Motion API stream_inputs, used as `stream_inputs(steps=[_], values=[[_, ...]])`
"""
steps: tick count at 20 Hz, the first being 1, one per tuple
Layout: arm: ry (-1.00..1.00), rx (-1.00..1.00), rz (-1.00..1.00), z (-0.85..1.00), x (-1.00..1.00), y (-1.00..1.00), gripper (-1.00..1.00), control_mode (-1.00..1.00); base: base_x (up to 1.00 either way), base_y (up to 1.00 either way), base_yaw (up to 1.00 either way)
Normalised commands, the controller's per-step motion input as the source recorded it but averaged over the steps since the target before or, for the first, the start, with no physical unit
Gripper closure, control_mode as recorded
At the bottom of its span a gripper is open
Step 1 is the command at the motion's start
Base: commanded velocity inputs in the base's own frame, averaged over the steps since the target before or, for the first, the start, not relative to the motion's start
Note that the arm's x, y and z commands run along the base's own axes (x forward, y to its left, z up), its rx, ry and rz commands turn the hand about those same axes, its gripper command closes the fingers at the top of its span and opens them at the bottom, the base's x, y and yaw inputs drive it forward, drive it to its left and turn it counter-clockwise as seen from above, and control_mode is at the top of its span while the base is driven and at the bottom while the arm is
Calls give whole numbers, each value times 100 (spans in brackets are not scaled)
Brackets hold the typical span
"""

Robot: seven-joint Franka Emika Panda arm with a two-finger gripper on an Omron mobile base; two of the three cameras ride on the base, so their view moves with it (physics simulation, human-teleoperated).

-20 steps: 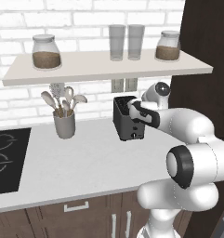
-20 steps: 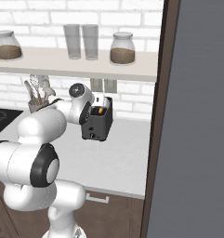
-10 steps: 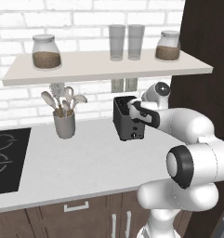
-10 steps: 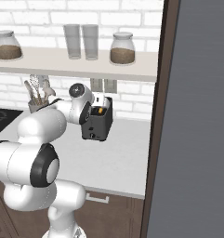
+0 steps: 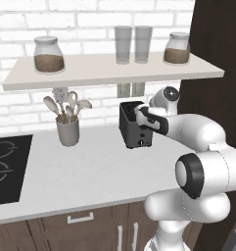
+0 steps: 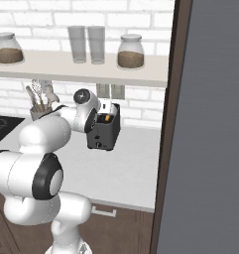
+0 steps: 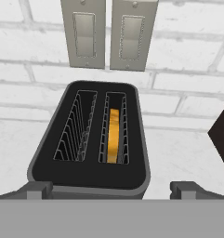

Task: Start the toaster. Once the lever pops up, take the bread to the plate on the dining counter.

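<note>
The two-finger gripper point(image 7: 111, 189) of the white arm hangs just above the near end of the small boxy dark grey-black toaster point(image 7: 89, 158), its jaws spread wide and holding nothing; in the hand view one dark finger tip point(image 7: 36, 189) stands outside the toaster's left corner and the other outside its right corner.

The toaster point(image 5: 134, 128) stands on the grey-white kitchen worktop point(image 5: 80, 169), close to the white brick wall point(image 5: 75, 14). Its body is matt and dark with rounded corners, and a tiny light knob shows low on its front face in the left base view. Two long slots lined with thin wire guards run along its top. In the hand view, the left slot holds no slice; the right one holds the orange-yellow slice of bread point(image 7: 113, 135), standing on edge and sunk below the rim. From the right base view the bread point(image 6: 106, 118) shows as a small orange patch at the toaster point(image 6: 103, 135) top, partly behind the arm.

On the wall just behind the toaster sit two pale rectangular light-switch plates point(image 7: 108, 35). To the left on the worktop stands a grey utensil cup point(image 5: 68, 130) holding pale spoons, well apart from the toaster, and further left a black cooktop point(image 5: 4, 169). Above, a pale shelf point(image 5: 109, 71) carries two lidded glass jars of brown grains point(image 5: 48, 54) and two clear tumblers point(image 5: 133, 44).
</note>
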Motion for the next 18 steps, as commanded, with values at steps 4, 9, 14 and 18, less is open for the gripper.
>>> stream_inputs(steps=[4, 9, 14, 18], values=[[0, 0, 0, 0, 0, 0, -100, -100, 0, 0, 0], [0, 0, 0, 0, 0, 0, -100, -100, 0, 0, 0], [0, 0, 0, 0, 0, 0, -100, -100, 0, 0, 0], [0, 0, 0, 0, 0, 0, -100, -100, 0, 0, 0]])
